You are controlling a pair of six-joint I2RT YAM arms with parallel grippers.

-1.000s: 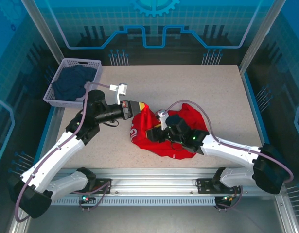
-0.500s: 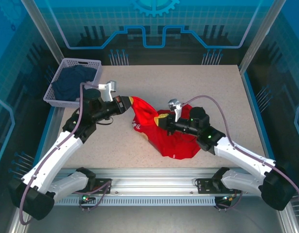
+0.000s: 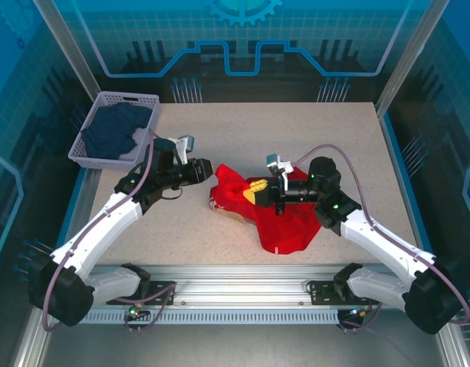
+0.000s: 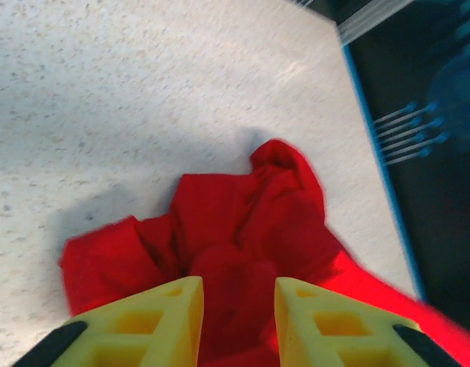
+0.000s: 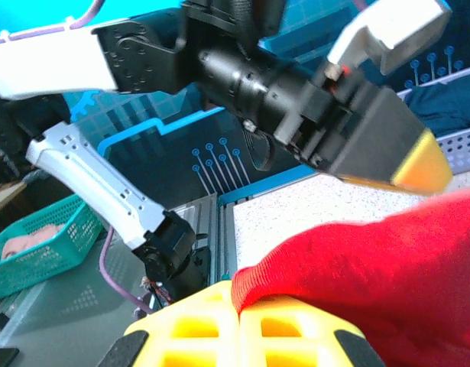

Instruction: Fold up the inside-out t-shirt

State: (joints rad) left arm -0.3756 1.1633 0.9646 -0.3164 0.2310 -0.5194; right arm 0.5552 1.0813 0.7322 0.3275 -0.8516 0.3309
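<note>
The inside-out t-shirt (image 3: 277, 222) is a crumpled bright red heap on the speckled table, just right of the middle. My right gripper (image 3: 257, 192) reaches in from the right and is shut on a fold of the shirt's cloth (image 5: 349, 267); its yellow fingers (image 5: 296, 336) press together with the red edge pinched between them. My left gripper (image 3: 207, 174) hovers at the shirt's left edge. Its yellow fingers (image 4: 147, 325) stand apart, with bunched red cloth (image 4: 242, 222) lying just beyond the gap. The left gripper's tip (image 5: 419, 164) hangs over the cloth in the right wrist view.
A lilac basket (image 3: 91, 157) holding a dark navy garment (image 3: 112, 130) sits at the table's far left corner, close behind the left arm. Bare table (image 3: 311, 134) stretches behind the shirt and to its right. A teal basket (image 5: 43, 241) stands off the table.
The left gripper has opened and let go of the shirt's left edge. The right gripper, shut on the cloth, has risen and raised its fold; the shirt lies about where it was.
</note>
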